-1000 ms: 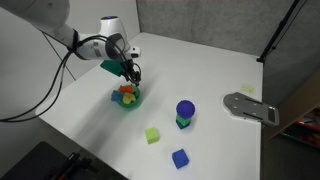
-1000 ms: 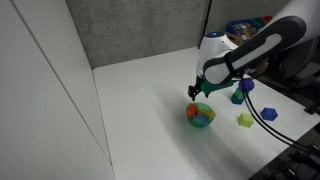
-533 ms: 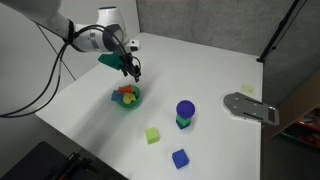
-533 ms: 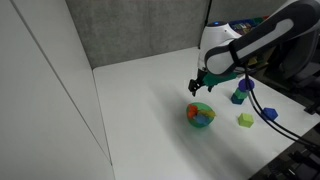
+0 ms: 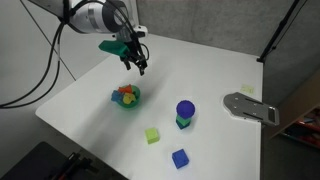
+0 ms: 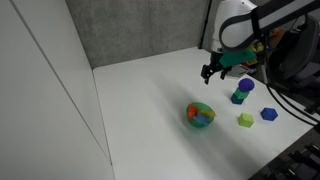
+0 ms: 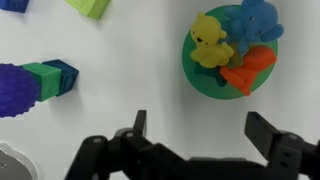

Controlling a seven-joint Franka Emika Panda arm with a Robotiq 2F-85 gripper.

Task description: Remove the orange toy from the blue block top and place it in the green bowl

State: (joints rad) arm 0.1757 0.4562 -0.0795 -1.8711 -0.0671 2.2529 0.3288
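The orange toy (image 7: 248, 71) lies in the green bowl (image 7: 190, 66) beside a yellow toy (image 7: 208, 45) and a blue toy (image 7: 255, 20). The bowl shows in both exterior views (image 5: 126, 98) (image 6: 201, 115), with the orange toy (image 6: 192, 112) at its rim. The blue block (image 5: 180, 158) (image 6: 268, 114) stands apart near the table's edge with nothing on top; in the wrist view only its edge (image 7: 12, 4) shows. My gripper (image 5: 138, 63) (image 6: 210, 72) (image 7: 200, 120) is open and empty, well above the table and away from the bowl.
A dark-blue round knob on a green base (image 5: 185, 111) (image 6: 243, 90) (image 7: 20, 88) and a yellow-green cube (image 5: 152, 135) (image 6: 245, 120) (image 7: 90, 7) stand between bowl and block. A grey flat plate (image 5: 250, 107) lies at the table's far side.
My gripper has risen from just over the bowl and drawn back from it, open and empty. The toys in the bowl have stayed put.
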